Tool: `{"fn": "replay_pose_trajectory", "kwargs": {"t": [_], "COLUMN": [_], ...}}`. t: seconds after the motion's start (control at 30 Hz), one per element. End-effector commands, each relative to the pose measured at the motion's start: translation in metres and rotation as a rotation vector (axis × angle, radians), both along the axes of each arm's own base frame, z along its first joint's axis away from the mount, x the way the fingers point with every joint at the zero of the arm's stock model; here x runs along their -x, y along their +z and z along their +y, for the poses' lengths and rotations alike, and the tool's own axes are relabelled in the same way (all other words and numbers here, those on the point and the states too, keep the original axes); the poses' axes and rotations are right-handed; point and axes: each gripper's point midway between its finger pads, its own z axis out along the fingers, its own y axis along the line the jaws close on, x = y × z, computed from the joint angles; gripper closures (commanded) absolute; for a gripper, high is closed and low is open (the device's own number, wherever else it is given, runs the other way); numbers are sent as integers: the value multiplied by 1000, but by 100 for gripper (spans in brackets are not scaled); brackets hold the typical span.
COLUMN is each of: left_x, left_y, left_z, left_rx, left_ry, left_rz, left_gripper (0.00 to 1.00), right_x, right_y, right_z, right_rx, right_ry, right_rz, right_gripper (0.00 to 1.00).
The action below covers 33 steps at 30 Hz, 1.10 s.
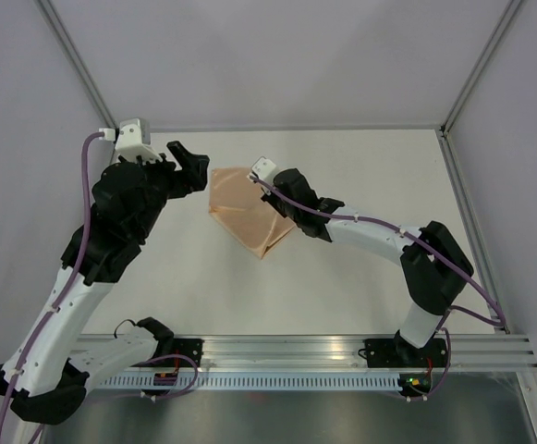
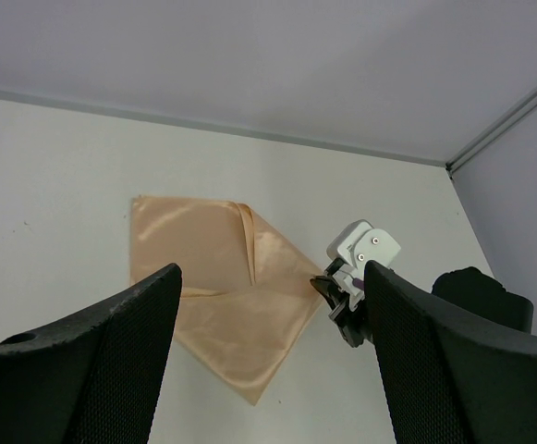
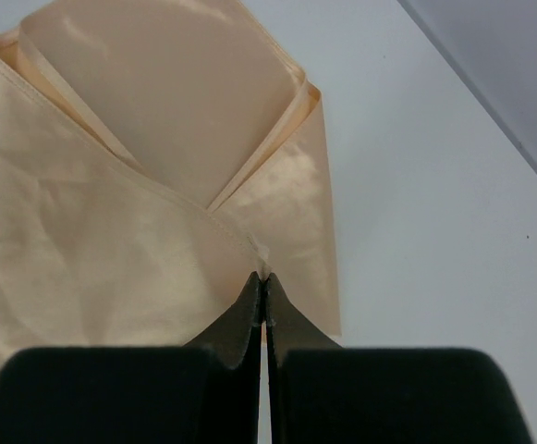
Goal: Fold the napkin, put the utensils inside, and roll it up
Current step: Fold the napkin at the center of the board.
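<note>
Right tool [image 3: 263, 285] is pinched shut on the napkin [image 3: 139, 203] at its folded edge, cloth spread on the desk [image 3: 416, 185] ahead of the tips; left tool [image 1: 187, 166] gapes open, farther off, empty.

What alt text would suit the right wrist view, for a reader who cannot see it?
The right pincer, shut, appears to pinch a layer of the partly folded orange-tan napkin lying on the white table. Two flaps overlap above its tips.
</note>
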Motion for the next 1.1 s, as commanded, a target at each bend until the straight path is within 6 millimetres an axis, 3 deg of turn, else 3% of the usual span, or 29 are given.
{"fn": "replay_pose_trajectory", "kwargs": {"t": [0.0, 0.43, 1.07], "left_x": [-3, -18, -29], "left_y": [5, -27, -83], "left_z": [-7, -24, -45], "left_rx": [19, 3, -28], "left_ry": [-27, -65, -131], "left_rz": [-28, 39, 143], "left_gripper": [16, 16, 16], "right_x": [-5, -15, -23], "right_y": [8, -20, -87], "right_z": [-16, -39, -54], "right_rx": [-1, 45, 131], "right_ry": [-49, -89, -130], "right_rz": [-27, 20, 153], "right_gripper": [99, 100, 100]}}
